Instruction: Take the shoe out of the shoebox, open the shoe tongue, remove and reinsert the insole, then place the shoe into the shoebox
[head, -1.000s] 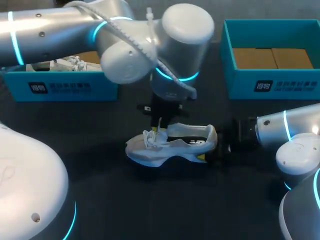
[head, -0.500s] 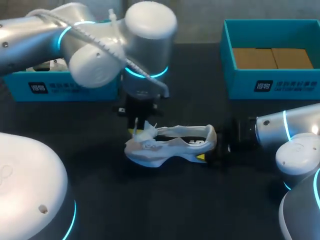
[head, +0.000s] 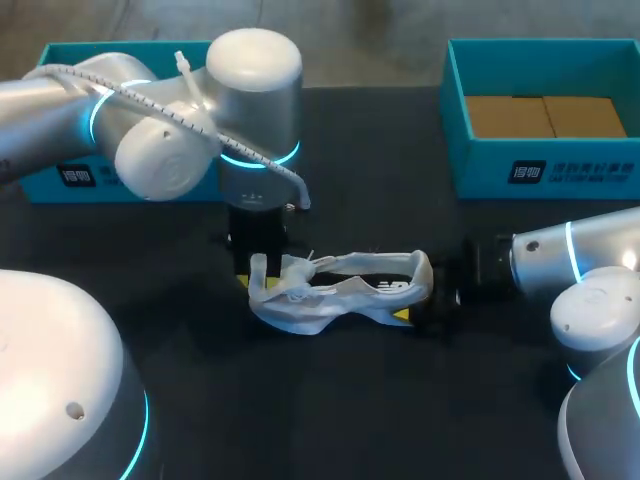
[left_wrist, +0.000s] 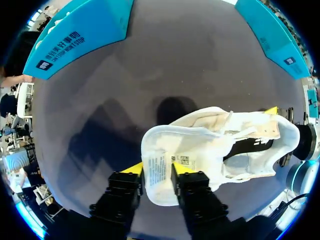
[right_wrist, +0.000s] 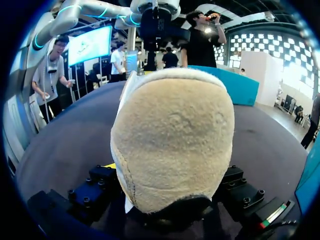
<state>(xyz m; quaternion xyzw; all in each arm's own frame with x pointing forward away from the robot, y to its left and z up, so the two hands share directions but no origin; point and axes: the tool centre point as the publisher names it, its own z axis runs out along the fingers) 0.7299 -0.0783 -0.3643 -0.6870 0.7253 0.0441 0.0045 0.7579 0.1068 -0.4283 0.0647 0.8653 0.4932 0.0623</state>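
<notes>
Dark desk is carrying the white mesh sneaker, apart from the empty teal cardboard shoebox. The right pincer is clamping its heel, and the left pincer is pinching the white labelled tongue. Tongue-opening is likely in hand; insole removal, probably next, is calling for a regrasp.

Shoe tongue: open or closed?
Open. The tongue is folded out toward the toe of the shoe, pinched in the left gripper.

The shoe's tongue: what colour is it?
The fabric shoe tongue is white with a printed label, clearest in the left wrist view.
</notes>
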